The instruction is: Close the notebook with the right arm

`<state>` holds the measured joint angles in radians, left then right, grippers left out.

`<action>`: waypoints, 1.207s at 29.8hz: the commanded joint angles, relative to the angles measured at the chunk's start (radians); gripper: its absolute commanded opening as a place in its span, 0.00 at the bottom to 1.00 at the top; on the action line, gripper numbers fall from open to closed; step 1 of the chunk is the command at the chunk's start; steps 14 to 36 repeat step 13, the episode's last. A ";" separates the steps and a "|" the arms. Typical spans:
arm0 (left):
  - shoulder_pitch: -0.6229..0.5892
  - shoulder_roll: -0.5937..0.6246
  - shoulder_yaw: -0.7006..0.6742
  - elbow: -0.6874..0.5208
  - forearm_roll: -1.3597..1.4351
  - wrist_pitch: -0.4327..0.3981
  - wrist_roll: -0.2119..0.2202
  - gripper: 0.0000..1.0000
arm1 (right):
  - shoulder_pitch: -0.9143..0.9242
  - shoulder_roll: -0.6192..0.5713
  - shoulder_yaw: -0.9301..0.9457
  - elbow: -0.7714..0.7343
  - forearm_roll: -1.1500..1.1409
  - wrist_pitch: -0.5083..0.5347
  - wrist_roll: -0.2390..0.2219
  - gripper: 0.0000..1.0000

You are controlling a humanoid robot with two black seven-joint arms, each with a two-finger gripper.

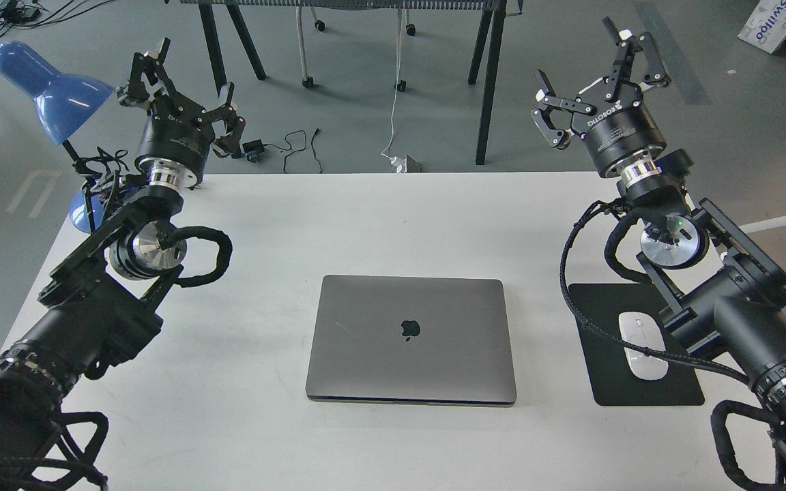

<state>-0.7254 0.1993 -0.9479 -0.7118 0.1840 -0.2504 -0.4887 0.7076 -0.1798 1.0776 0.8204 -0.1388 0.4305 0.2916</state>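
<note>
While lid-down flat, notebook (410,339) space-grey, dark apple logo centred, on table (379,218)

One grey notebook (410,339), lid shut. One black mouse pad (645,389) carrying one white mouse (643,344), below the right gripper (598,82). One blue desk lamp (48,88) beside the left gripper (181,95). Two grippers, each with fingers spread. One white table (393,218).

Both end effectors (181,92) (601,75) raised, open.
</note>
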 commanded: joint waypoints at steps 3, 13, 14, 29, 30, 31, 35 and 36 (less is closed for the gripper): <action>0.001 0.000 0.000 0.000 0.000 0.000 0.000 1.00 | 0.000 0.000 0.005 -0.007 0.007 -0.007 0.000 1.00; 0.000 0.000 0.000 0.000 0.000 0.000 0.000 1.00 | 0.000 0.000 -0.010 -0.006 0.007 -0.010 0.000 1.00; 0.000 0.000 0.000 0.000 0.000 0.000 0.000 1.00 | 0.000 0.000 -0.010 -0.006 0.007 -0.010 0.000 1.00; 0.000 0.000 0.000 0.000 0.000 0.000 0.000 1.00 | 0.000 0.000 -0.010 -0.006 0.007 -0.010 0.000 1.00; 0.000 0.000 0.000 0.000 0.000 0.000 0.000 1.00 | 0.000 0.000 -0.010 -0.006 0.007 -0.010 0.000 1.00; 0.000 0.000 0.000 0.000 0.000 0.000 0.000 1.00 | 0.000 0.000 -0.010 -0.006 0.007 -0.010 0.000 1.00; 0.000 0.000 0.000 0.000 0.000 0.000 0.000 1.00 | 0.000 0.000 -0.010 -0.006 0.007 -0.010 0.000 1.00; 0.000 0.000 0.000 0.000 0.000 0.000 0.000 1.00 | 0.000 0.000 -0.010 -0.006 0.007 -0.010 0.000 1.00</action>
